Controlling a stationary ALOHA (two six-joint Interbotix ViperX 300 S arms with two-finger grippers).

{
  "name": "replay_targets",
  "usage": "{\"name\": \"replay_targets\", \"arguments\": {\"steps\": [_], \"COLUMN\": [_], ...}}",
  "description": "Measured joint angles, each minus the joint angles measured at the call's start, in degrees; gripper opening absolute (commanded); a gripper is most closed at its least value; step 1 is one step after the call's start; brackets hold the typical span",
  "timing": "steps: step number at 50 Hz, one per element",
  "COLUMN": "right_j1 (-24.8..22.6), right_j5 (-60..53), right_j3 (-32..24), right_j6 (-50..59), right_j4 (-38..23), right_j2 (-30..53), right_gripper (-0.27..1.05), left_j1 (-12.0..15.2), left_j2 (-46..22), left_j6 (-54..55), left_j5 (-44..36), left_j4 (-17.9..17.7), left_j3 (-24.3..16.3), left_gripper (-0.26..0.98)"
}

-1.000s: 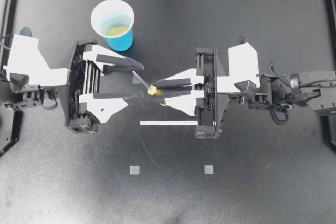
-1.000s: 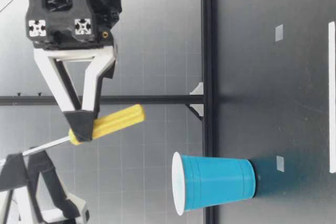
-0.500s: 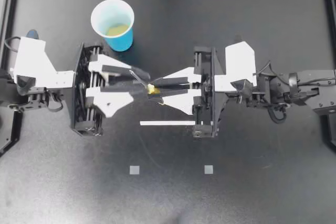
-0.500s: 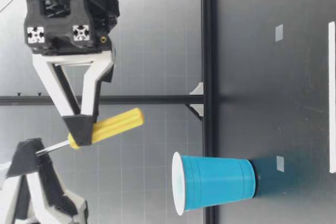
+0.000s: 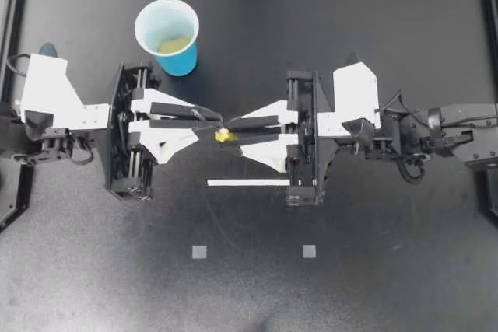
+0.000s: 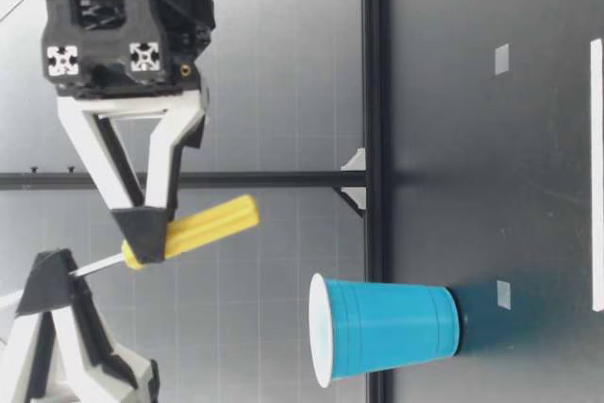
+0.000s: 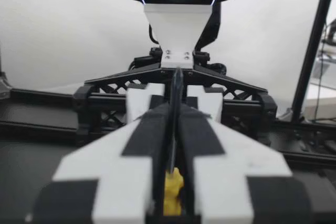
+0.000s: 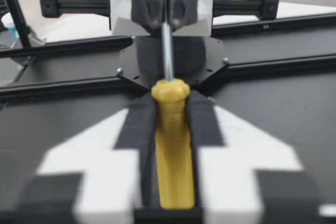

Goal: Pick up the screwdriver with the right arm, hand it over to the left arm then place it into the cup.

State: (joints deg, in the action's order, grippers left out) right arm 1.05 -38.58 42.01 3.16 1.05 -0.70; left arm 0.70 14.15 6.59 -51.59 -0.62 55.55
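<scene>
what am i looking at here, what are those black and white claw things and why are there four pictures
These are two robot arms at a black table, filmed by four cameras at once. One camera is overhead, one is at table height, and one sits on each arm's wrist, looking along its claw. Each arm ends in a two-fingered claw called a gripper. The right gripper is clamped on the yellow handle of a screwdriver, which is held up in the air. The left gripper pinches the metal shaft, so both hold the tool together, mid hand-over. On the table stand a blue cup, upright, a white strip and four small pale squares.
</scene>
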Motion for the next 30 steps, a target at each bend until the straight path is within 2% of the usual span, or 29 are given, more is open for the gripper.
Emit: {"name": "replay_targets", "arguments": {"steps": [6,16,21,30], "right_j1": [0.09,0.18,0.18,0.18], "right_j5": [0.09,0.0,0.09,-0.35], "right_j3": [0.0,0.7,2.29,5.54], "right_j6": [0.09,0.0,0.09,0.0], "right_j4": [0.97,1.85,2.11,2.99], "right_j2": [0.0,-1.49,-3.69,-8.26], "right_gripper": [0.7,0.71,0.71,0.71], "left_j1": [-0.09,0.7,2.81,8.61], "left_j2": [0.0,0.26,1.23,4.92], "left_j6": [-0.09,-2.11,-4.39,-10.37], "left_j5": [-0.09,-0.09,-0.09,-0.09], "left_j4": [0.0,-1.76,-4.22,-8.35], "left_j3": [0.09,2.2,3.96,7.38], "left_gripper": [0.08,0.08,0.08,0.08]}}
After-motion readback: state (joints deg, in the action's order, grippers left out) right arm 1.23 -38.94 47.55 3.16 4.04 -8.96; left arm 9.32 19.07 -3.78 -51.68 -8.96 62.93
